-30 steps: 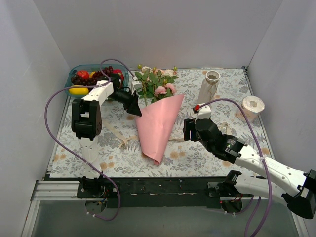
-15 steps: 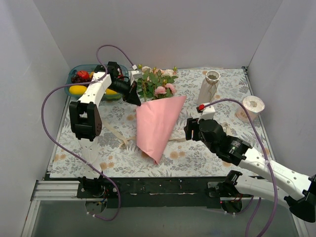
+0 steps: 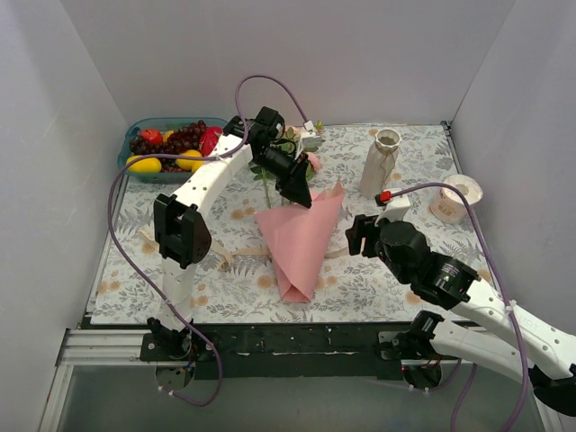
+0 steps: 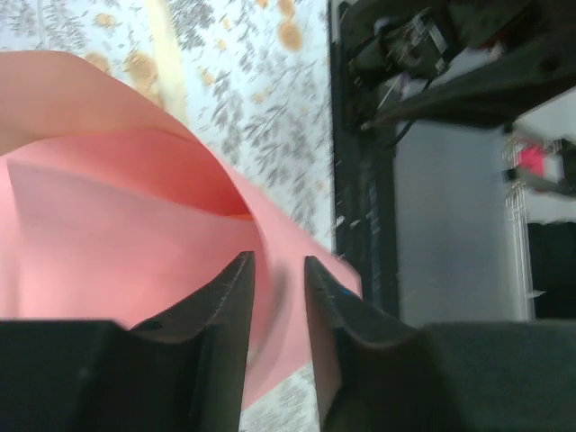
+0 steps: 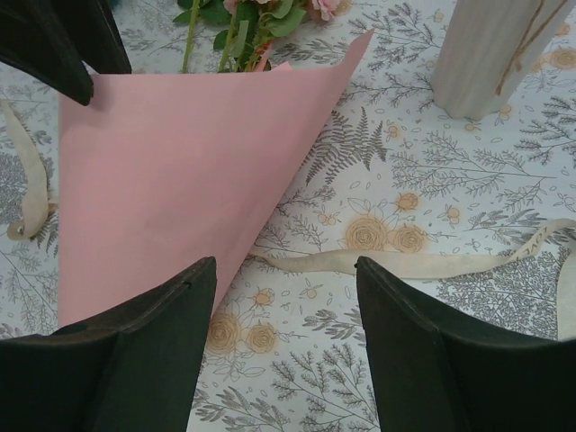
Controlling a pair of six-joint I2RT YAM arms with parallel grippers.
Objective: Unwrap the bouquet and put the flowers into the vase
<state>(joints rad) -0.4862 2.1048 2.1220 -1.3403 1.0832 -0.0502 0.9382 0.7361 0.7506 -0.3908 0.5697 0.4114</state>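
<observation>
Bouquet (image 3: 304, 236) of roses (image 5: 256, 20) in a pink-salmon paper sheet (image 5: 180, 189) is laid on the floral table's (image 3: 126, 270) middle, its sheet clamped by the left hand (image 4: 279, 263); the right hand (image 5: 286, 268) is held apart

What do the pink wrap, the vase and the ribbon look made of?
Pink wrap: probably paper, matte; it holds a stiff cone with crisp straight edges.
Vase: looks ceramic, off-white, low sheen, with vertical ribs.
Ribbon: likely fabric, cream; it lies limp and flat in loose curves.
</observation>
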